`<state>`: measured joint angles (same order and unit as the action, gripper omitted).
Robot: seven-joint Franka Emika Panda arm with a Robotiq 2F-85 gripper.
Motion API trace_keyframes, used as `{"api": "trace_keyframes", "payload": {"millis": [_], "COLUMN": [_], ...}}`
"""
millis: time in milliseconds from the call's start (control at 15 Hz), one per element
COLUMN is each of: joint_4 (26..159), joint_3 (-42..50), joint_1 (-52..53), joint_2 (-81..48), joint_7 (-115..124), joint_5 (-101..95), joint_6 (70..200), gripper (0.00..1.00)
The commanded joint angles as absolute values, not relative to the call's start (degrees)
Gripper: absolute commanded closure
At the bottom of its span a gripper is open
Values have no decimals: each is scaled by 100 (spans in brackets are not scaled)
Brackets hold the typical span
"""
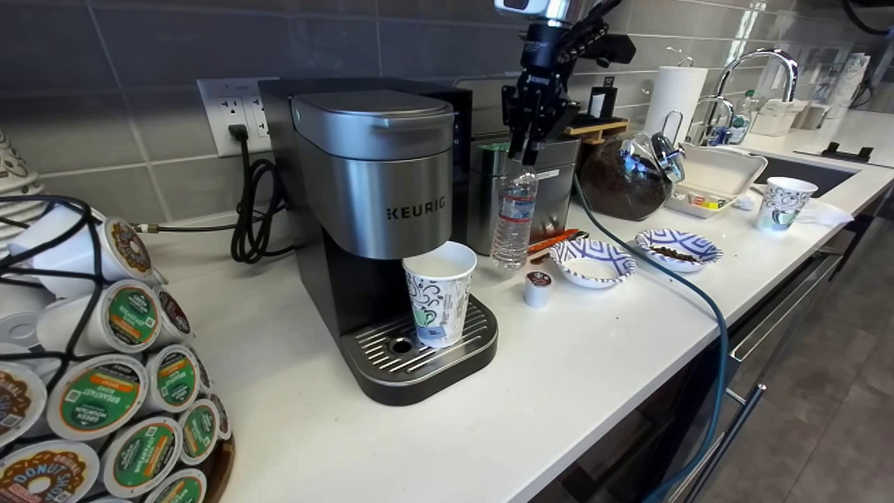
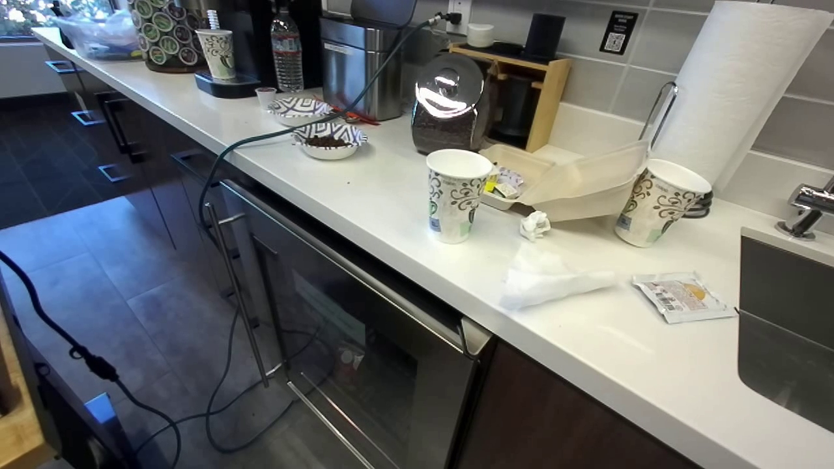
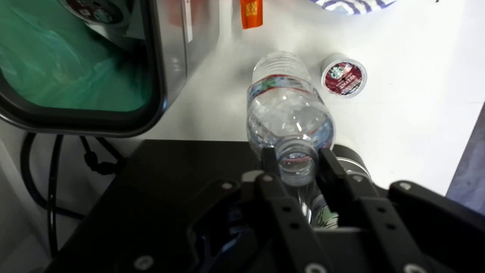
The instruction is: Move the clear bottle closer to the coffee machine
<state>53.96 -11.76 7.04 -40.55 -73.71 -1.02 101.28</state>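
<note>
Clear bottle (image 1: 515, 213): in an exterior view it's near the coffee machine (image 1: 380, 202), in front of the steel bin (image 1: 557, 192), upright or nearly so; can't tell if its base bears on the counter (image 1: 447, 433).
Gripper (image 1: 523, 155): there too, yours points down at the bottle's top; body's unheld.
Printed wrap (image 2: 287, 44): in an exterior view it rings the body, ribbed plastic below. Prob. thin & light, dents if squeezed, slick if wet. Fill lvl unclear, so allow for some wt.
Neck (image 3: 297, 167): in the wrist view your fingertips (image 3: 270, 163) are either side of it, apparently pinching it. Prob. the stiffest bit, so best hold; narrow tho, so expect some swing. Mouth looks uncapped, so keep it upright in case of spills.
Pod (image 3: 344, 77): wrist view has it near the bottle; go slow so you don't clip it.
</note>
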Motion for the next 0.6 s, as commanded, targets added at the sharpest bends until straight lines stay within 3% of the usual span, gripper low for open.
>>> {"api": "trace_keyframes", "payload": {"millis": [0, 533], "joint_4": [4681, 4360], "joint_3": [-1265, -1211], "joint_1": [816, 1091], "joint_2": [-4508, -4824], "joint_7": [-7541, -7561], "joint_5": [-96, -260], "joint_6": [9815, 9734], "gripper": [92, 92]}}
